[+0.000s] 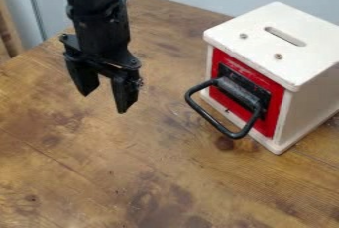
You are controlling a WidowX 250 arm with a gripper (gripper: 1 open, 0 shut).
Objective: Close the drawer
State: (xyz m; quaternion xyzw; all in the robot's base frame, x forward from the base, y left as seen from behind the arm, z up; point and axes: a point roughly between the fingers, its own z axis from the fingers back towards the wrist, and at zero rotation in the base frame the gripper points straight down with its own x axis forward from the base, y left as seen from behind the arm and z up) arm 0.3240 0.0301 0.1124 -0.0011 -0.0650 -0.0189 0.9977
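The spread fingers [123, 95] hold nothing; pushing the drawer [247, 98] off-centre by its looped handle [220, 111] could swivel the light box [299, 49] rightward.

The wooden table [146, 163] carries the white box [282, 58], standing directly on it; bare wood extends beside the box.

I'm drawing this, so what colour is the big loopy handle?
The handle is black, seen best in the camera view.
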